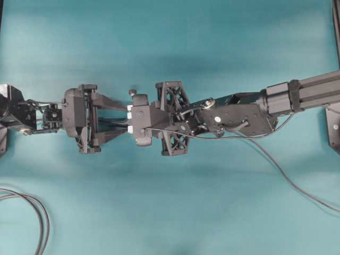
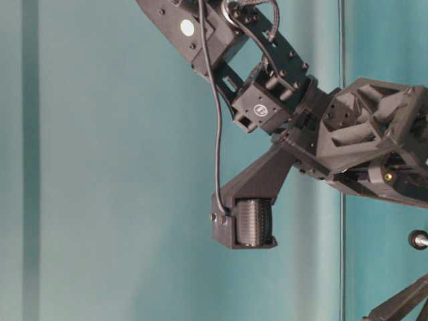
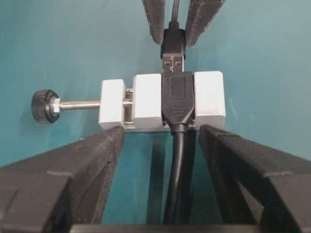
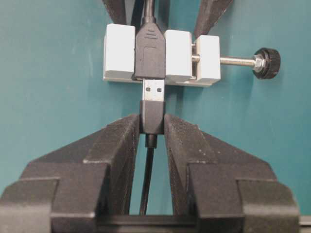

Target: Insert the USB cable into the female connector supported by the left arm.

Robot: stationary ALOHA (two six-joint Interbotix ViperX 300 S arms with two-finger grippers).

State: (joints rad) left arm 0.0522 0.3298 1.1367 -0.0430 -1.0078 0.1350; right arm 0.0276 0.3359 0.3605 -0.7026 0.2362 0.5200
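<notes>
The female connector (image 3: 177, 97), black, is clamped in a white block (image 3: 209, 97) with a screw pin and dark knob (image 3: 44, 106). My left gripper (image 3: 162, 132) stands wide open, both fingertips against the block's near side, the connector's dark cable running between them. My right gripper (image 4: 152, 121) is shut on the black housing of the USB cable (image 4: 148, 170). Its silver plug (image 4: 154, 90) has its tip at the connector's mouth, with most of the metal still showing. From overhead both grippers meet at the block (image 1: 129, 114) in the middle of the table.
A doubled dark cable loop (image 1: 37, 212) lies at the lower left. The USB cable trails off to the right edge (image 1: 289, 183). The right arm's mount (image 1: 333, 127) is at the far right. The table is teal (image 1: 170, 42).
</notes>
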